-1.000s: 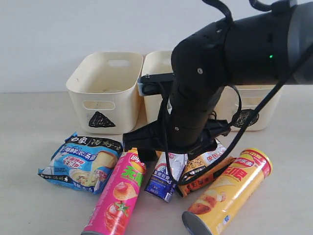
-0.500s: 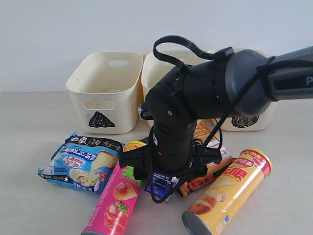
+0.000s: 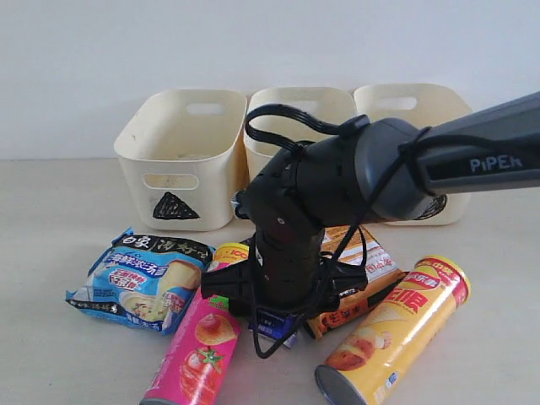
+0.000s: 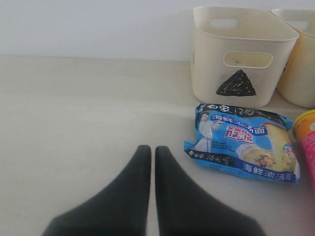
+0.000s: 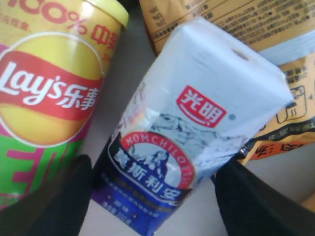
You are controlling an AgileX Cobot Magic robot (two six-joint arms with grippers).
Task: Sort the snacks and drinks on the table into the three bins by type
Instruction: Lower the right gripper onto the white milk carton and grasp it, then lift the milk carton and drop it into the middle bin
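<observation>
The small blue-white carton (image 5: 192, 132) lies on the table (image 3: 51, 211) between the pink chip tube (image 5: 49, 98) and the orange flat packet (image 5: 236, 19). My right gripper (image 5: 152, 196) is open and low over the carton, one finger on each side. From outside, the right arm covers most of the carton (image 3: 277, 325). The pink tube (image 3: 196, 350), yellow tube (image 3: 392, 333), blue-white packet (image 3: 143, 278) and orange packet (image 3: 363, 270) lie flat. My left gripper (image 4: 153, 150) is shut and empty over bare table, left of the blue-white packet (image 4: 243, 147). The dark purple pack is not visible.
Three cream bins stand in a row at the back: triangle (image 3: 181, 156), middle (image 3: 291, 110) with its mark hidden by the arm, and right (image 3: 422, 105). The triangle bin (image 4: 241, 54) also faces the left wrist camera. A white wall rises behind them.
The right arm has come down and forward over the pile; its wrist now sits low over the carton, uncovering the tops of the two right bins.
</observation>
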